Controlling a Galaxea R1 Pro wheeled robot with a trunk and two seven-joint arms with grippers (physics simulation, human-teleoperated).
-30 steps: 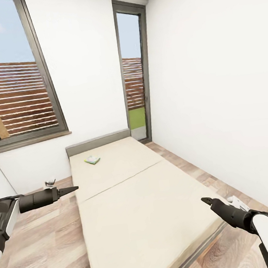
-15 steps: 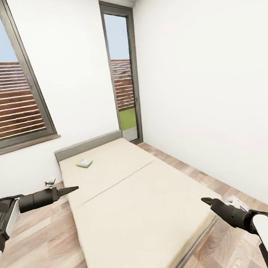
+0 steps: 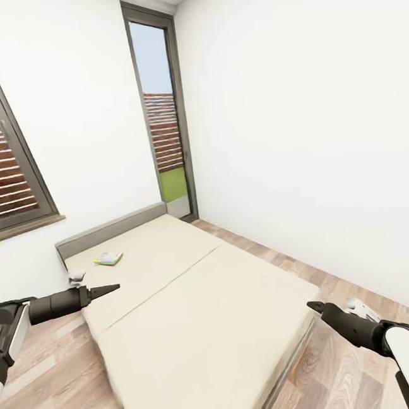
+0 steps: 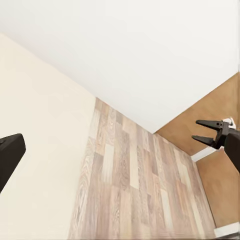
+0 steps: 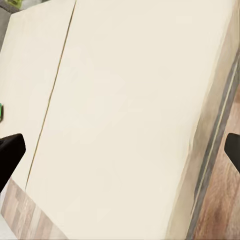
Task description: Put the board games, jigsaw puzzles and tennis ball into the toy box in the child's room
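One green-edged board game (image 3: 108, 258) sits on the bed (image 3: 198, 319) near the headboard. Left end effector (image 3: 112, 287) is spread; right end effector (image 4: 205, 131) is spread, both empty.

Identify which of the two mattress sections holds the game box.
The far section, beyond the seam and against the grey headboard. The game box lies near its left edge, not on the near section.

A beige bed (image 3: 198, 319) carries one green-edged board game (image 3: 108, 258) near its head.
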